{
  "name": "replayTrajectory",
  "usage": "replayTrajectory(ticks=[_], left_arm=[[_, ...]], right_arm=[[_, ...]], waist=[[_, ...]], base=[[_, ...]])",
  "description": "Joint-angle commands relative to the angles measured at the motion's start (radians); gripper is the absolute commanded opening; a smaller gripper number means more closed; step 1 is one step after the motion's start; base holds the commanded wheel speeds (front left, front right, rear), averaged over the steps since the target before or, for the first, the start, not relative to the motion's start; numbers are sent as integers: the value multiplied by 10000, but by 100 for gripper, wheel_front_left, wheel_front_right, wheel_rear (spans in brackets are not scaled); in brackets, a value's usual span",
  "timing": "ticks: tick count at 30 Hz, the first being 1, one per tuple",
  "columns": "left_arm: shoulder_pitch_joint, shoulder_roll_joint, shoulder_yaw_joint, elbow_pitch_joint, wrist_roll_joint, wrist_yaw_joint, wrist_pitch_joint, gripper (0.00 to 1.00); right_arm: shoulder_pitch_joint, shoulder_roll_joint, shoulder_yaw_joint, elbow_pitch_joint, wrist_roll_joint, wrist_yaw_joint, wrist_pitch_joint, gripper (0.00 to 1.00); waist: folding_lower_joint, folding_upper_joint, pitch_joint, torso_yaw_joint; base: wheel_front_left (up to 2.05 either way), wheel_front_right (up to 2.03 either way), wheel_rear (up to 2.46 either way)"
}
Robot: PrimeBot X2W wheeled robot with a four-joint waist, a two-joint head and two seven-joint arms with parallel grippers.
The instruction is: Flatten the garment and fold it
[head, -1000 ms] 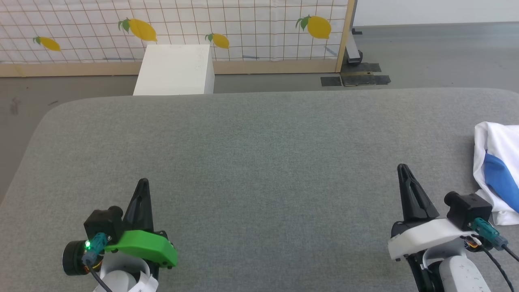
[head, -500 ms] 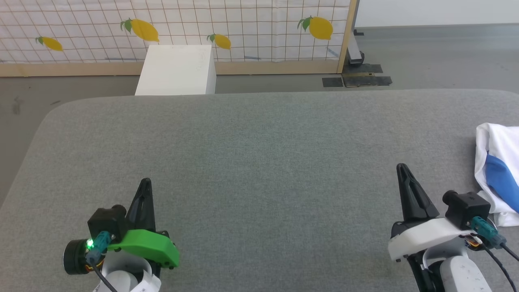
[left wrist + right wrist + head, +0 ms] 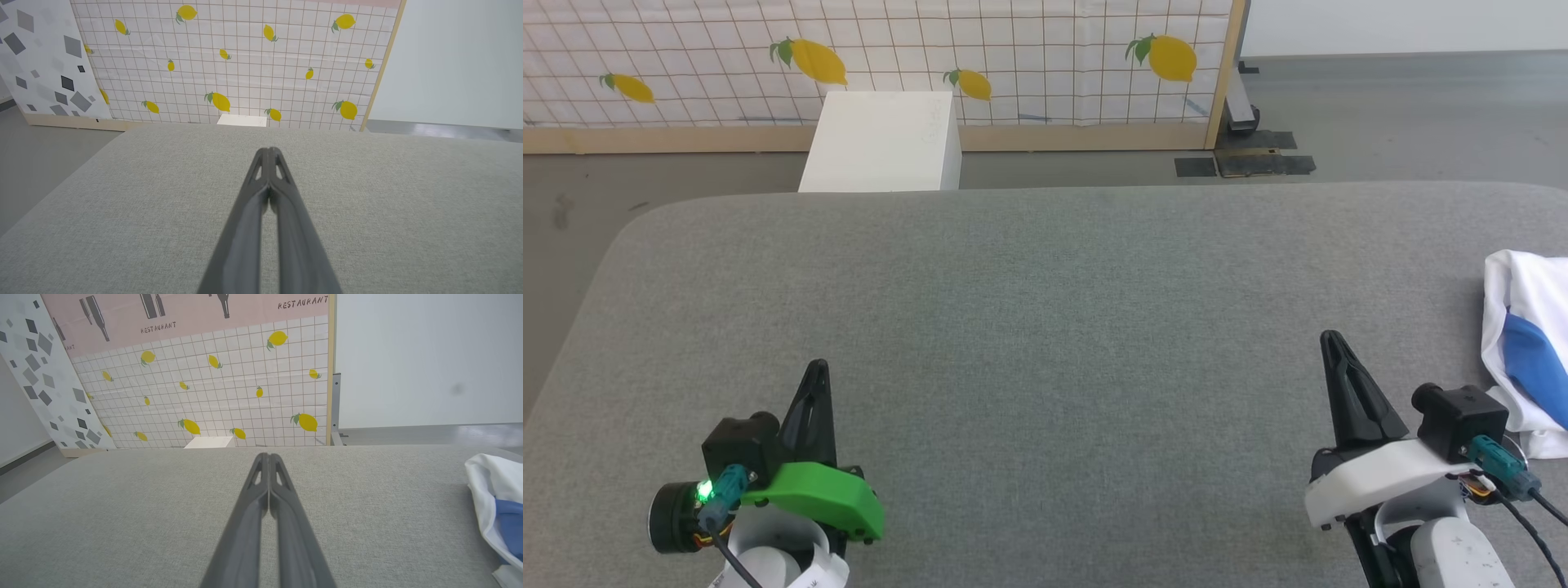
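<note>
The garment (image 3: 1523, 343), white with a royal-blue part, lies bunched at the right edge of the grey table (image 3: 1045, 327), cut off by the picture edge. In the right wrist view the garment (image 3: 492, 506) sits at the far right. My right gripper (image 3: 1331, 336) is shut and empty, a short way left of the garment, not touching it; its fingers meet at the tip (image 3: 267, 455). My left gripper (image 3: 815, 365) stands shut and empty at the lower left, far from the garment, with its tips together (image 3: 268, 150).
A white box (image 3: 882, 143) stands on the floor beyond the table's far edge. Behind it is a lemon-print grid screen (image 3: 980, 49) with a wooden frame. Grey floor lies to the left and beyond the table.
The whole head picture has shifted slightly right and down, so the camera moved. Both grippers keep their places and stay shut.
</note>
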Motion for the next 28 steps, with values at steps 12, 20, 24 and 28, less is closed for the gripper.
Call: replayTrajectory(ticks=[12, 20, 24, 28], left_arm=[[203, -160, 126, -265, 418, -69, 264, 0], [262, -223, 182, -408, 601, -88, 426, 0], [290, -253, 209, -478, 690, -97, 505, 0], [319, -284, 237, -547, 778, -106, 584, 0]], right_arm=[[302, 1, -12, -344, -343, -7, 258, 0], [380, 1, -16, -523, -501, -8, 418, 0], [418, 2, -17, -610, -578, -8, 495, 0], [456, 2, -19, -697, -655, -8, 573, 0]], waist=[[0, 28, -17, 43], [0, 33, -28, 71], [0, 35, -34, 85], [0, 37, -39, 98]], base=[[0, 0, 0], [0, 0, 0], [0, 0, 0], [0, 0, 0]])
